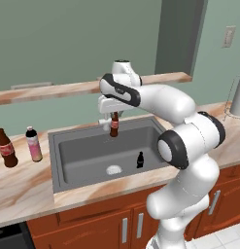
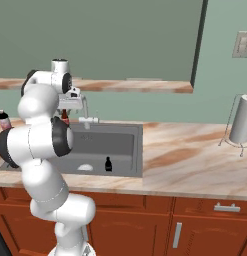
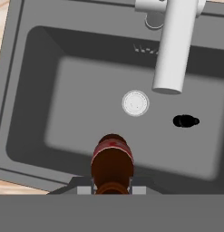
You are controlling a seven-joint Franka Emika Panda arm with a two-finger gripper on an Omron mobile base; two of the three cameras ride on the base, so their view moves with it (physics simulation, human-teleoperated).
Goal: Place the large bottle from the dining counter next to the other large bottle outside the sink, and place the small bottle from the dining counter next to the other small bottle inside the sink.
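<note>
The gripper (image 1: 113,115) is clamping the small bottle (image 1: 114,127), hanging it above the grey sink (image 1: 87,155). Below it, the black bottle (image 1: 140,160) is standing near the drain (image 1: 113,169); marbled worktop (image 1: 24,187) is surrounding the basin.

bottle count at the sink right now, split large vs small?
Large bottles: 2, the cola-style bottle and the pink bottle, both on the worktop left of the sink.
Small bottles: 2, the brown red-labelled one held in the gripper above the basin, and the black one standing in the basin.
Total: 4 bottles.
</note>
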